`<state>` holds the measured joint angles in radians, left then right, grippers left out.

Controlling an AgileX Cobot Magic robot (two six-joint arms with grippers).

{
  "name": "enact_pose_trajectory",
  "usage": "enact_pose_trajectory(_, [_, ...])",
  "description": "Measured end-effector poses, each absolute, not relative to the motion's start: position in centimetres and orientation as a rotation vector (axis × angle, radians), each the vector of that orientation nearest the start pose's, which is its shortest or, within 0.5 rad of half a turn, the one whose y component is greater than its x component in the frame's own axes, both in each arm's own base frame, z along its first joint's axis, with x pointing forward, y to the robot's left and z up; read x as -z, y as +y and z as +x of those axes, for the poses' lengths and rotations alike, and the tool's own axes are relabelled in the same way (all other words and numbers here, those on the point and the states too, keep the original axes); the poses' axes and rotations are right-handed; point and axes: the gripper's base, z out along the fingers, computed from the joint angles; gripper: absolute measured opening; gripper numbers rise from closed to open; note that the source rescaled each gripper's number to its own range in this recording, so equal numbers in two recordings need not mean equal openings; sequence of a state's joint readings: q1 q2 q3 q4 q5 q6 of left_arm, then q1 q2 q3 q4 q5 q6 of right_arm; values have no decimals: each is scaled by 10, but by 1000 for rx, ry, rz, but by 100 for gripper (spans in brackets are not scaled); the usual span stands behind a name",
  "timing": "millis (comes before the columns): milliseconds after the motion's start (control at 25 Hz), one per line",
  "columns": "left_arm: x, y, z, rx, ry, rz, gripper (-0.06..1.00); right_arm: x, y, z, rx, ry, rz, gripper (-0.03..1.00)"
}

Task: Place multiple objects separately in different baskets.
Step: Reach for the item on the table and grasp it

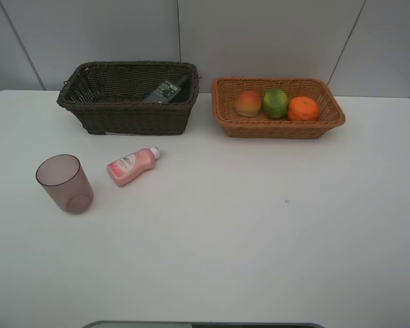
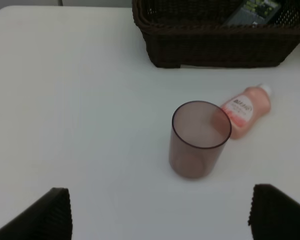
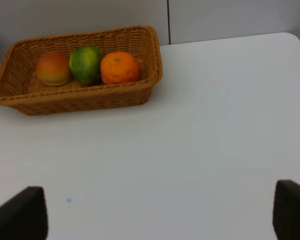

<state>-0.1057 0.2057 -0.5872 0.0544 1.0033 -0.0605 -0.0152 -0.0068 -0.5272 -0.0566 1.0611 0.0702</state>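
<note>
Exterior high: cup (image 1: 64, 183) stands toward table's (image 1: 260, 239) left edge, beside pink bottle (image 1: 131, 166).

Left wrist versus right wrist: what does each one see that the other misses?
Left wrist only: the cup upright, the pink bottle lying beside it, the dark basket holding the green bottle, and the left gripper, open. Right wrist only: the tan basket with peach, green fruit and orange, and the right gripper, open. Both: the white table.
</note>
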Motion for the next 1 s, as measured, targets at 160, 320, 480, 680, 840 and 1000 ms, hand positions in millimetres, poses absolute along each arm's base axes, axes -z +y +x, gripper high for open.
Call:
enact_pose_trajectory(160, [-311,-5,69,18,2254,114,93,-285,-4,-9,32,2008,90,100])
enact_pose_trajectory(320, [-316,-12,119,17,2377,169,99,-285,-4,-9,32,2008,90,100])
enact_pose_trajectory(480, [-311,-17,169,2,2516,213,100,-285,-4,-9,32,2008,90,100])
enact_pose_trajectory(680, [-293,-23,221,-3,2652,246,100,-285,-4,-9,32,2008,90,100])
enact_pose_trajectory(840, [-268,-26,245,7,2759,256,100,-285,-4,-9,32,2008,90,100])
enact_pose_trajectory(1000, [-248,-27,258,5,2821,267,100,-285,-4,-9,32,2008,90,100])
